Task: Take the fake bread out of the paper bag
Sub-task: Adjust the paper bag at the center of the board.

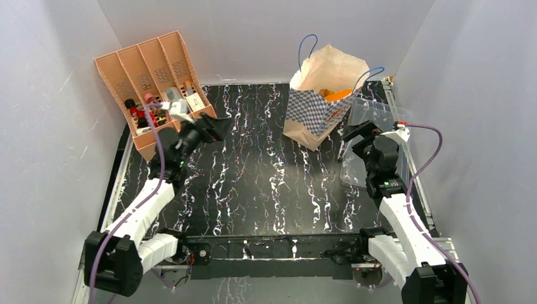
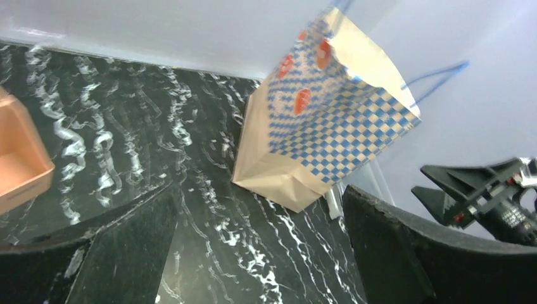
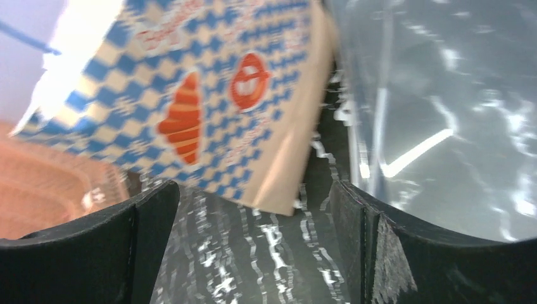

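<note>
Bread sits inside paper bag on counter; we see left tool, right tool both spread wide, holding nothing.

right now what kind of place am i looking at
Probably a robot lab test cell: plain white walls box in a black marbled table, with staged props on it: a paper bag, an orange slotted organiser, a clear plastic tray.
</note>
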Available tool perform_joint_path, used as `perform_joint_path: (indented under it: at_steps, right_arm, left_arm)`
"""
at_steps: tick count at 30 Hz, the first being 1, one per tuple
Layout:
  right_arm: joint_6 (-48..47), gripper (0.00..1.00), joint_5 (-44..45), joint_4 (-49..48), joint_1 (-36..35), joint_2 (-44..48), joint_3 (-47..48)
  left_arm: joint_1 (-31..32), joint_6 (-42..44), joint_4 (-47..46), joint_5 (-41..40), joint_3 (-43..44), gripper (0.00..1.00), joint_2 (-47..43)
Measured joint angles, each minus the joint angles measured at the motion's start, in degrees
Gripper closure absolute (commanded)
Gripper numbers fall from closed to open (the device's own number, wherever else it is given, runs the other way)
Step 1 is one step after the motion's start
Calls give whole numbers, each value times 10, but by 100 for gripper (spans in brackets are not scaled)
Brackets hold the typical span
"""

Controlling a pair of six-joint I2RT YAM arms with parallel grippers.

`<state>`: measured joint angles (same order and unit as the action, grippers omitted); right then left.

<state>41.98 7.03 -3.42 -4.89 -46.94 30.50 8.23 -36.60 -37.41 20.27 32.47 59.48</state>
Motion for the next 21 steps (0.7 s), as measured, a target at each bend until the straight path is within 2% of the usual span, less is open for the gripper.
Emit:
perform_joint_path:
  at_steps: [4,6,15,21]
  right_arm:
    - [-6,8,100,51,-3,-14,9]
    - [-7,10,135,62,-3,-13,7]
    - [-15,13,203,63,-7,-42,-13]
    - [-33,17,212,63,-8,-62,-13]
  left_arm:
    - [132,80,90,-64,126,2,43]
    - [163,102,105,-79,175,2,77]
    - [223,148,193,-117,409,2,307]
    - [234,142,223,-123,518,2,407]
